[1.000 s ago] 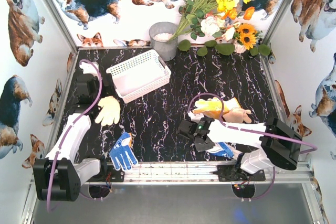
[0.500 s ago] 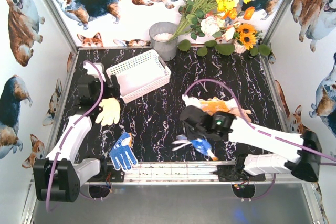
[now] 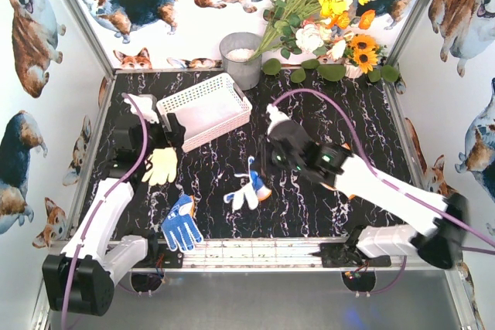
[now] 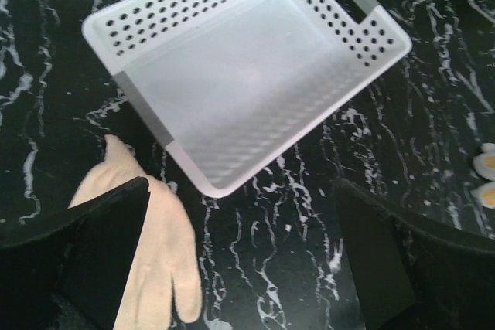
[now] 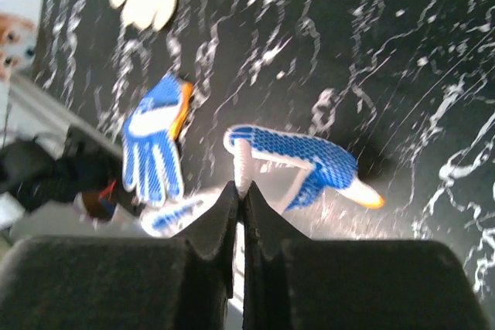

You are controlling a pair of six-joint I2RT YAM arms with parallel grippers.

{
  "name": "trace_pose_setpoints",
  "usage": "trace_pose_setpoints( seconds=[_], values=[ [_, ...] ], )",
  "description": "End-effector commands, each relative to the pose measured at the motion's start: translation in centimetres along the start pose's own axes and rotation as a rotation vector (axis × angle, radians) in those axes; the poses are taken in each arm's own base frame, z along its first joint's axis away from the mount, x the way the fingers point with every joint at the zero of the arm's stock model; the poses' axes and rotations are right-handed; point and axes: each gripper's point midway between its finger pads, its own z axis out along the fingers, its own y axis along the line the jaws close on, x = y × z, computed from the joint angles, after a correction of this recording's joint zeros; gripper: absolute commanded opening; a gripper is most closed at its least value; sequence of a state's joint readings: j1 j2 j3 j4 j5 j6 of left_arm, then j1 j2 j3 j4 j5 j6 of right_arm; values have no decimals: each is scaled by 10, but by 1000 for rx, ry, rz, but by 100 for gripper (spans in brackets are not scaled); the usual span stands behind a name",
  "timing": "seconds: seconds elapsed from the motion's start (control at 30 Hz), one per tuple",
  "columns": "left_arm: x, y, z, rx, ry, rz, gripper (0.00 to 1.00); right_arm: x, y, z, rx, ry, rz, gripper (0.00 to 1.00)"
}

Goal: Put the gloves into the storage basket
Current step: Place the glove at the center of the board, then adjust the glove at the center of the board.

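Right wrist view: right gripper [image 5: 240,191] jaws were clamped on one white fingertip of a blue-palmed glove [image 5: 298,161]. The rest hung loose over the table [image 3: 340,113], well apart from the storage basket [image 3: 193,92]. Long axis ran sideways, blue palm to camera, orange cuff pointing right. Light and floppy, likely to swing; a palm or cuff pinch looked safer. Left gripper [image 4: 240,214] jaws gaped wide at the basket corner, beside a cream glove [image 4: 155,245].

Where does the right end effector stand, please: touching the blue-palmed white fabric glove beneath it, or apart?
Touching. The right wrist view shows the right end effector shut on a white finger of the blue-palmed white fabric glove.
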State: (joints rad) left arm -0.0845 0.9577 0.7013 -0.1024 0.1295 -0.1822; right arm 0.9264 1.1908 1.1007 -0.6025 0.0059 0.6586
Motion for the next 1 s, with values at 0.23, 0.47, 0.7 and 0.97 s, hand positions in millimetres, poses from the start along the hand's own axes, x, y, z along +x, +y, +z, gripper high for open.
trace_pose_setpoints(
  seconds=[0.23,0.47,0.7,0.97],
  values=[
    [46,-49,-4,139,225,-185,100,-34,-67,87,144,52,169,57],
    [112,-109,2,229,354,-221,100,0,-109,60,249,61,153,73],
    [156,-175,18,325,472,-265,94,49,-126,57,214,189,224,65],
    [198,-197,15,278,589,-383,81,74,-143,80,233,260,233,48]
  ],
)
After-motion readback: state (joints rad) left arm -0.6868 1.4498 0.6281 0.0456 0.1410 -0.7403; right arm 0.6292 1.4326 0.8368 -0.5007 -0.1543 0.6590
